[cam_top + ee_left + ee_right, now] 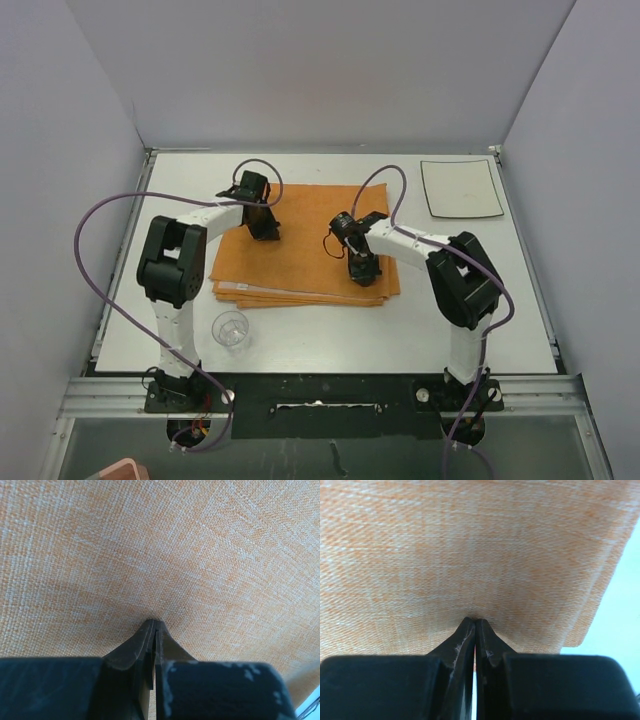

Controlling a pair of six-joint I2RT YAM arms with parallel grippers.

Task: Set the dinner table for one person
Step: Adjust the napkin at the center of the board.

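The orange cloth mat (305,250) lies folded on the middle of the off-white dinner table (400,325). My left gripper (265,228) points down at the mat's back left part. In the left wrist view its shut tips (155,621) dig into the weave (160,545), which puckers around them. My right gripper (362,270) is down near the mat's front right corner. Its tips (476,620) are likewise shut and sunk into the cloth (470,540), with the mat's edge and bare table (622,605) just to the right.
A small square white plate (461,187) sits at the table's back right corner. An empty clear glass (231,329) stands at the front left, just off the mat's corner and beside the left arm. Grey walls close in the table on three sides.
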